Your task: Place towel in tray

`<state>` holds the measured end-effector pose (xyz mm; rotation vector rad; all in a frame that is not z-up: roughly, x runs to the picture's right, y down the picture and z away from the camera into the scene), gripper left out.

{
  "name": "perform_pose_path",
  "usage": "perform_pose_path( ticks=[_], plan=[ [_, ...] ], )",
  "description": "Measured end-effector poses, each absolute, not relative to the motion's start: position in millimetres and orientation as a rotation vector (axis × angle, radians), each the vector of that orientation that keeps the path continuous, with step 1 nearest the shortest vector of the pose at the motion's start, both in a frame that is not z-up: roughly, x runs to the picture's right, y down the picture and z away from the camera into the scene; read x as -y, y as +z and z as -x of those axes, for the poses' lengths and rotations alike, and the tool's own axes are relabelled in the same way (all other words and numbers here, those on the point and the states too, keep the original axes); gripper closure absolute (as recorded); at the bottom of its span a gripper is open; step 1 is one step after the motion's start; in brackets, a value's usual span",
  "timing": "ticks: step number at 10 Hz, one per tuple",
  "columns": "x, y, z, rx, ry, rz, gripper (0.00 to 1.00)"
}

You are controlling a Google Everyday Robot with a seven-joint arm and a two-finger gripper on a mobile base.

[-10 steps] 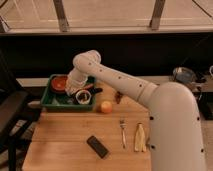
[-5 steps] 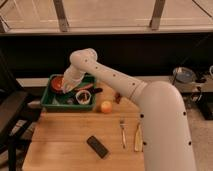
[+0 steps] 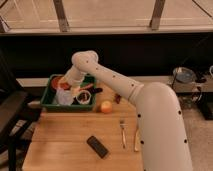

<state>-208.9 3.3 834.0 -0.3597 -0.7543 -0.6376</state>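
The tray (image 3: 48, 103) is a dark green bin at the table's back left. My gripper (image 3: 65, 87) is over the left part of the tray, with the arm reaching in from the right. It is part open above the towel (image 3: 64, 96), a pale grey-blue cloth that is down inside the tray. I cannot tell whether the towel's lower edge touches the tray floor.
A red bowl (image 3: 56, 82) and a white cup (image 3: 84, 98) sit in the tray. On the wooden table (image 3: 65, 150) lie an orange fruit (image 3: 106, 106), a black bar (image 3: 97, 146), a fork (image 3: 122, 133) and a yellow banana (image 3: 136, 140). A metal pot (image 3: 182, 75) stands at the right.
My gripper has moved a little over the tray, with the towel showing below it.
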Motion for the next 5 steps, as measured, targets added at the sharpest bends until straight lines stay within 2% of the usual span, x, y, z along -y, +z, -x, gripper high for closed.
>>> perform_pose_path(
  ticks=[5],
  plan=[
    [22.4,794.0,127.3,0.579,-0.555,0.285,0.28]
  ],
)
